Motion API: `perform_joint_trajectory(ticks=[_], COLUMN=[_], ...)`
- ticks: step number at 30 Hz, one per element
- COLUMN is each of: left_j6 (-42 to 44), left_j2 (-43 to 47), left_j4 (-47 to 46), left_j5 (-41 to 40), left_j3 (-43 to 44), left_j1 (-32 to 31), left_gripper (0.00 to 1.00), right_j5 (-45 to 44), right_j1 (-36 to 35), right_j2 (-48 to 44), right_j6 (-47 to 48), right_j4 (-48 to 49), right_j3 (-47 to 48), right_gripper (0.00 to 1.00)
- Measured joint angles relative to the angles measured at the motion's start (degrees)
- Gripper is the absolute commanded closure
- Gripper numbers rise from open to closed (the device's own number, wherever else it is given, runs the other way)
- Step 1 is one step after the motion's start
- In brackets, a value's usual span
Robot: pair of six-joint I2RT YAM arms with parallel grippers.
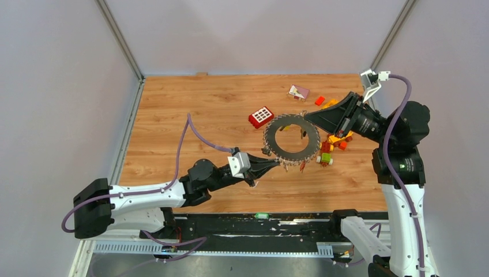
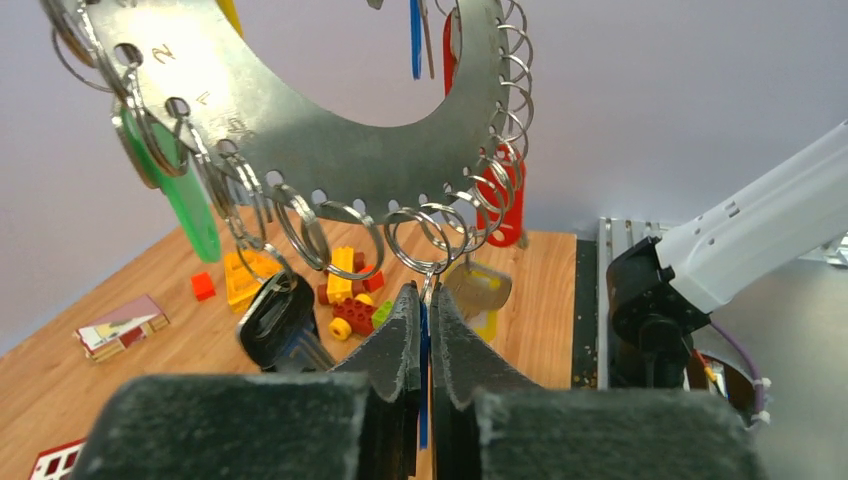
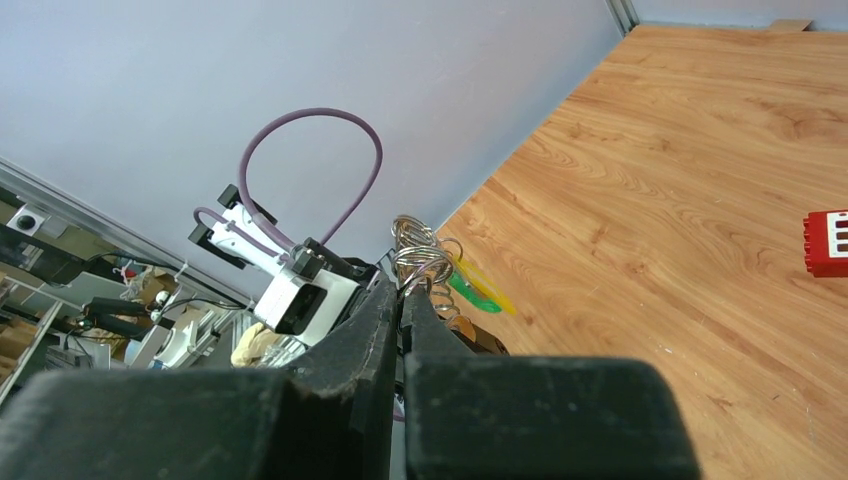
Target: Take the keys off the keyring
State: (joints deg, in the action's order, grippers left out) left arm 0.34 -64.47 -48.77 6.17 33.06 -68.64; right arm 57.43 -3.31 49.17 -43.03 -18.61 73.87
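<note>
Over the wooden table (image 1: pixel 202 115), the right gripper (image 1: pixel 308 117) pinched the stiff steel keyring (image 2: pixel 330 150) by its rim. The left gripper (image 2: pixel 425 300) clamped a hanging blue key (image 2: pixel 424 400). Light, slippery keys likely needed gripping by the head.

A robotics lab test cell: plain grey walls (image 1: pixel 57 86), aluminium frame posts (image 1: pixel 118 37), wooden table (image 1: pixel 202 109)

One keyring (image 1: pixel 291 154) is counted, fringed with keys (image 2: pixel 185 205) too crowded to be numbered. Two hands are seen: the left hand (image 1: pixel 279 165) and the right hand (image 1: pixel 307 115). On the counter (image 1: pixel 190 104), one red brick (image 1: pixel 261 117), one pink-and-white block (image 1: pixel 298 92) and one jumbled heap of small bricks (image 1: pixel 331 147) are counted.
</note>
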Motion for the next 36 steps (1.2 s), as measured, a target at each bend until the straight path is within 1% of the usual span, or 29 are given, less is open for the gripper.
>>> perform_joint_trajectory(ticks=[7, 11, 17, 23, 28, 31, 36], left_j6=[0.0, 0.1, 1.4, 2.0, 2.5, 3.6, 6.4], left_j2=[1.3, 3.5, 10.0, 13.5, 15.0, 14.6, 9.9], left_j4=[2.4, 4.7, 13.6, 31.3, 46.2, 55.7, 73.1], left_j5=[0.0, 0.2, 1.3, 2.5, 2.0, 0.2, -4.5], left_j3=[0.0, -0.1, 0.6, 8.7, 15.4, 20.3, 32.8], left_j1=[0.0, 0.0, 0.0, 0.0, 0.0, 0.0, 0.0], left_gripper=[1.00, 1.00, 1.00, 1.00, 1.00, 1.00, 1.00], right_j5=[-0.5, -1.0, -3.1, -9.8, -15.1, -17.0, -19.1], right_j1=[0.0, 0.0, 0.0, 0.0, -0.3, -0.7, -1.0], right_j2=[-0.5, -0.7, -2.0, -4.5, -7.4, -9.4, -14.2], right_j6=[0.3, 0.9, 1.8, 1.8, -0.1, -0.9, -3.5], right_j4=[-0.4, -0.8, -2.0, -3.2, -3.9, -4.7, -3.5], right_j3=[0.0, 0.0, -2.4, -8.0, -13.9, -17.0, -24.6], right_gripper=[1.00, 1.00, 1.00, 1.00, 1.00, 1.00, 1.00])
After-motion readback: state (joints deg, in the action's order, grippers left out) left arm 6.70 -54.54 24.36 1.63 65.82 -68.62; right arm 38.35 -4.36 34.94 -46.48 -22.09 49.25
